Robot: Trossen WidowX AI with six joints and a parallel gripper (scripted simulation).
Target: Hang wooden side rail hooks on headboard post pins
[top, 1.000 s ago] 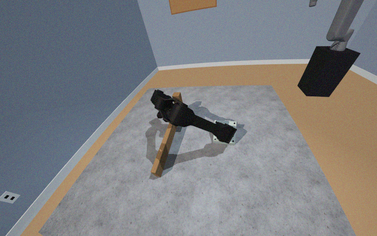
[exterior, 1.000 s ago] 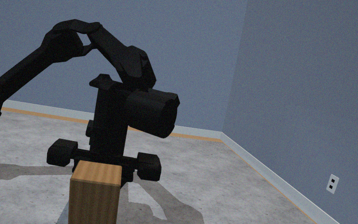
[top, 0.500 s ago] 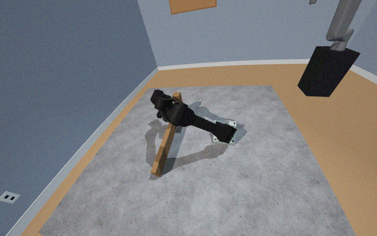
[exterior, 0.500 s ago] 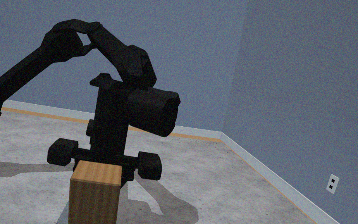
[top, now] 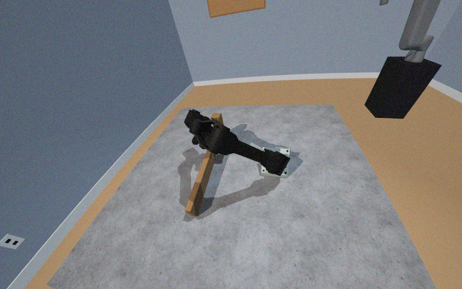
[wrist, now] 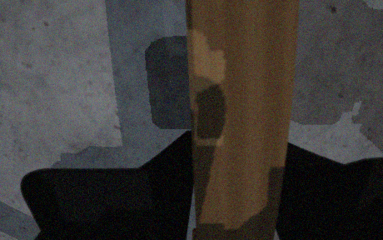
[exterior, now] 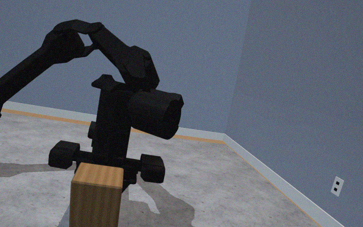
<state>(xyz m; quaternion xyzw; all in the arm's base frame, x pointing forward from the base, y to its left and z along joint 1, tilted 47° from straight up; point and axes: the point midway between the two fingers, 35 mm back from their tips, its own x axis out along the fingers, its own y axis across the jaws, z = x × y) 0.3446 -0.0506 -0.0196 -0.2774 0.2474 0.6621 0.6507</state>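
The wooden side rail (top: pixel 205 170) (wrist: pixel 250 104) slants from its near end, which appears to rest on the grey surface, up towards the headboard post. Its shadow spreads wider towards the post. The post (top: pixel 217 117) (exterior: pixel 94 205) stands at the far side in the top view and in the foreground of the exterior view. My gripper (wrist: pixel 221 137) is shut on the rail, one black finger on each side, close in front of the post. The fingertips are hidden in the top and exterior views. The hooks, slot and pins are hidden behind the arm and post, so I cannot tell whether they touch.
The arm's pale base plate (top: pixel 285 151) sits on the grey table top (top: pixel 289 231), right of the rail. The black arm (top: pixel 248 150) (exterior: pixel 112 48) bridges over the rail. A black block (top: pixel 402 88) with a grey limb-like shape stands beyond the right edge. Walls surround the area.
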